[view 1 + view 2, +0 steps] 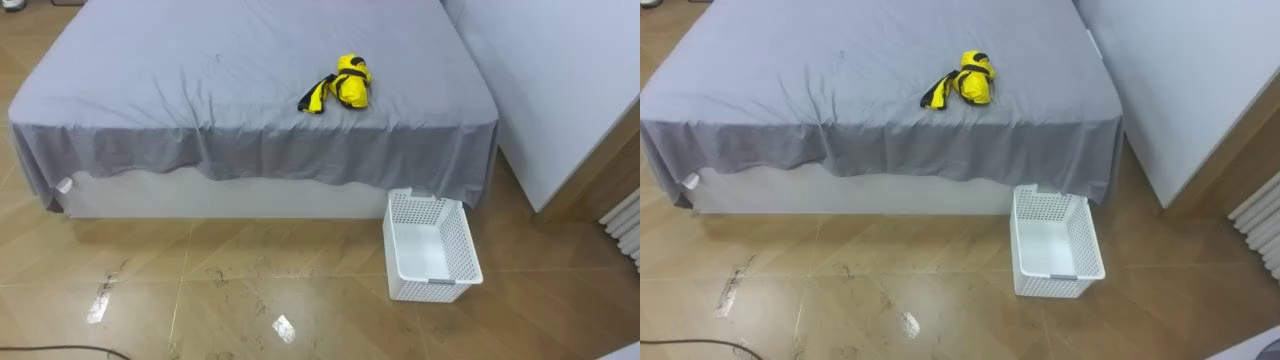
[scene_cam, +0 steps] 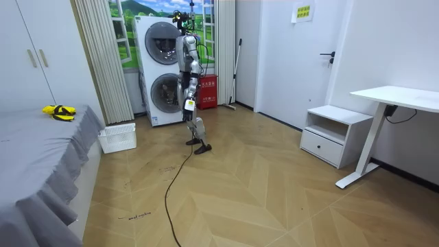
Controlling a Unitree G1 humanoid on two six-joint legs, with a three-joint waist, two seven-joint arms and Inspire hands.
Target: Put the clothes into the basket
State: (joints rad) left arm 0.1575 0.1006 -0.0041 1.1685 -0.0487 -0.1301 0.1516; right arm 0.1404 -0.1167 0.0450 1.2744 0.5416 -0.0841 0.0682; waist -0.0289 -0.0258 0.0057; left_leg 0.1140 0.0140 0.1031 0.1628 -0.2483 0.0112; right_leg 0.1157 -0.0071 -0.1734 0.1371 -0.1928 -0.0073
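You can't tell whether the hands [image 2: 187,104] are open, and a loose grab could drop the clothes [image 1: 342,84] beside the basket [image 1: 431,290].

left hand [image 2: 189,104]: tiny in the room view, low by the robot's hip; fingers too small to tell.
clothes [image 1: 342,84]: a yellow and black bundle well ahead of the hand; what kind of garment cannot be told.
bed [image 1: 250,60]: far end cut off by the eye views' top edge; the hanging sheet hides its underside.
basket [image 2: 118,137]: in the room view its near wall hides the inside.
curtain [image 1: 628,225]: cut off by the right edge.
washing machines [image 2: 161,68]: behind the hand, partly hidden by the robot.
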